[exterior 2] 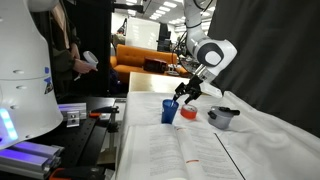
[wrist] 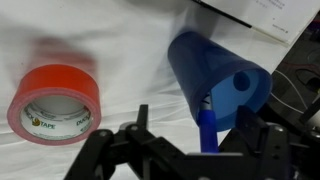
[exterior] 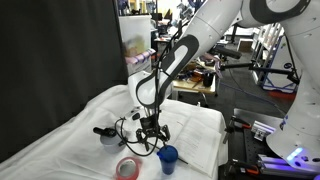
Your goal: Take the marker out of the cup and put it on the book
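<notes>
The gripper [wrist: 205,138] hangs open just above the blue cup [wrist: 205,65], jaws either side of the marker [wrist: 207,120] leaning inside it; best to centre on the stem, close firmly and lift straight up so the cup stays put, then cross to the book [exterior 2: 190,152]

Table draped in white cloth [exterior 2: 275,140] carries: open white-paged book [exterior 2: 175,155], small blue plastic cup [exterior 2: 170,110], red tape ring [wrist: 55,100], grey round pot [exterior 2: 223,119].
</notes>
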